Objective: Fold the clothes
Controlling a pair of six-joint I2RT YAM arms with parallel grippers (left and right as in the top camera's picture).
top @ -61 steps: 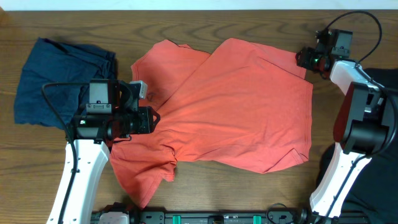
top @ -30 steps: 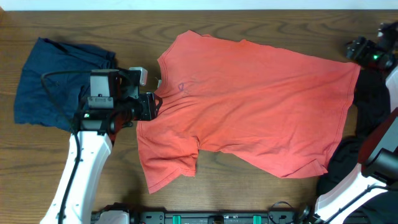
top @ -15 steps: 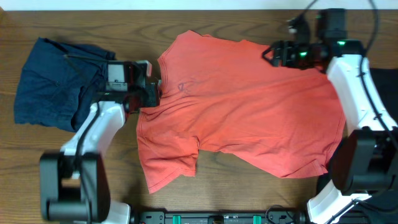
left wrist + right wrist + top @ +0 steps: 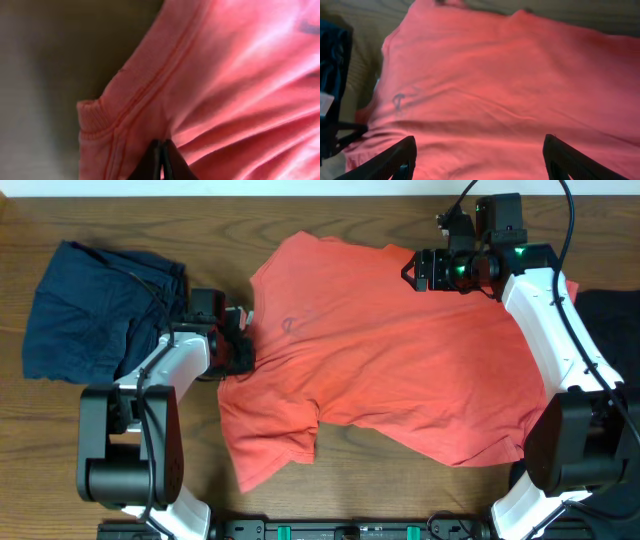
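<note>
free: bare table [image 4: 40,440] near-left | blocked: T-shirt [image 4: 400,370] centre, navy garment [image 4: 90,310] left, black garment [image 4: 620,315] right

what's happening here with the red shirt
Two robot arms are working on a coral-red T-shirt spread out flat on a wooden table. The left gripper is shut, pinching the shirt's edge beside the collar. The right gripper is open, over the shirt's far side. No fold is made yet. A navy garment lies crumpled at the left, a black garment at the right edge.
</note>
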